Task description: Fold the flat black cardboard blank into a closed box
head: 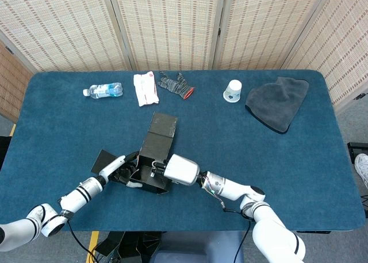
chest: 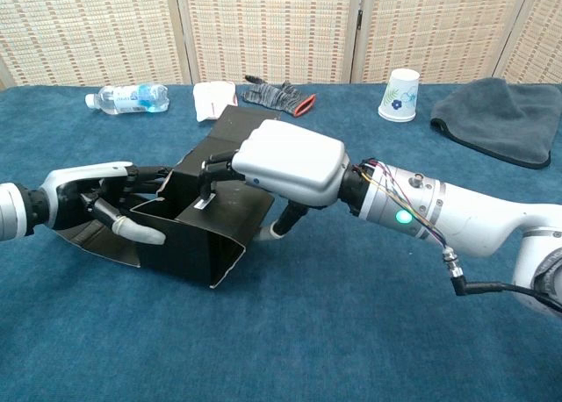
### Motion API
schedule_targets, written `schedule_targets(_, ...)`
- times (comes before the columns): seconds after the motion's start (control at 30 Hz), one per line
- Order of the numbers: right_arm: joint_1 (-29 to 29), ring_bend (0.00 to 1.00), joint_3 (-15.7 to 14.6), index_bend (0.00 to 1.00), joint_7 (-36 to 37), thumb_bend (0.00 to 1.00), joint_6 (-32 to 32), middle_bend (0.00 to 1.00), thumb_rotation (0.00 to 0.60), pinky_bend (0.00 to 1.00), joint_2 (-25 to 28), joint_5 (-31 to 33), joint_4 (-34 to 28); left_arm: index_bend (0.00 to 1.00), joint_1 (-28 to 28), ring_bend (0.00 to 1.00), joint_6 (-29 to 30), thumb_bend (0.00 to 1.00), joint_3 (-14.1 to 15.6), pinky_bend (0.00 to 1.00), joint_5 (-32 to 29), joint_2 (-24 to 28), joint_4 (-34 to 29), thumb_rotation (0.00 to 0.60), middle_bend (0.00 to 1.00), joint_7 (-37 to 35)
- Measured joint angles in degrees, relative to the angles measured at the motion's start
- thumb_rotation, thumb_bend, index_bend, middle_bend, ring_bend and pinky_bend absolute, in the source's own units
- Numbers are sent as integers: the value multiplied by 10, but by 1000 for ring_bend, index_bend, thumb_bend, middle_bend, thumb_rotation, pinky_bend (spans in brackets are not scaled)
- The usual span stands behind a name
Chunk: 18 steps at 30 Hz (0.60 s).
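Near the table's (head: 52, 131) front edge, the half-formed black cardboard box (chest: 198, 231) is being pinched by the left hand (chest: 92, 202) while the right hand (chest: 285, 163) is pressing a flap; light, stiff panels likely favour edge grips.

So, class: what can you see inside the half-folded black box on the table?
On the black box's flap, the right hand's fingers press from above, beside a small white label. The left hand holds the near wall. The box's walls hide its floor.
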Motion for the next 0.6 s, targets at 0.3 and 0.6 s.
schedule_targets(0.3,12,715,-3,334,-3,144,-11,349,600,1000,4,-1,-1,124,-1,501,6,1,6,596,8,0,4,600,206,-11)
schedule_targets(0.6,25,720,-9,358,1,141,-32,367,600,1000,11,-5,-10,115,-3,501,15,1,15,595,20,4,5,600,206,-23)
